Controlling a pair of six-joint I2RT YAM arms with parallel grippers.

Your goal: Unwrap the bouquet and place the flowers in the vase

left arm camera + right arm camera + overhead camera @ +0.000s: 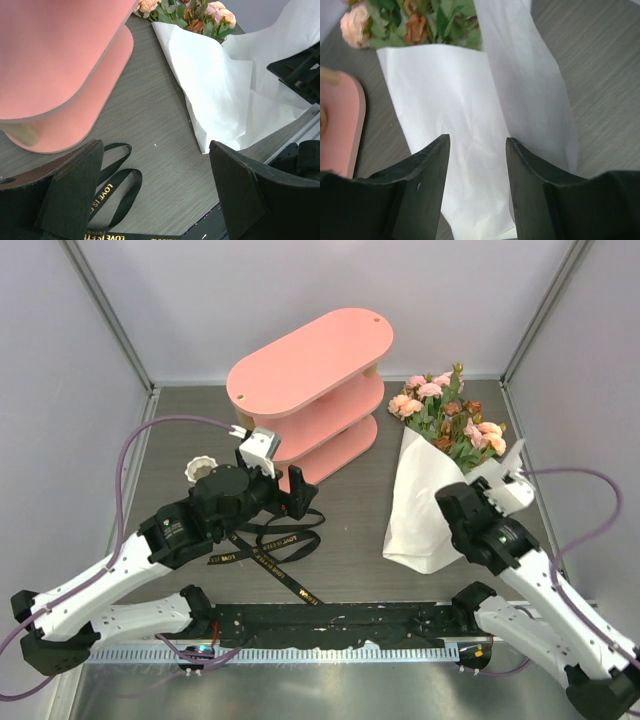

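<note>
- Currently, the left gripper (155, 152) stands wide open and empty above the loose black ribbon (275, 545).
- Right gripper (477, 145): partly open, empty, over the paper of the bouquet (425, 480).

blocked: pink shelf (310, 360) near vase (200, 468); free: table (355, 515) beside bouquet (430, 490)

left arm (180, 525) stretched forward, jaws wide apart | right arm (500, 535) forward, jaws parted

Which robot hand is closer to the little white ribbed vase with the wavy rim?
Left. The left gripper hovers just right of the small white ribbed vase, above the black ribbon. The right gripper is far across the table, over the bouquet's white paper.
</note>
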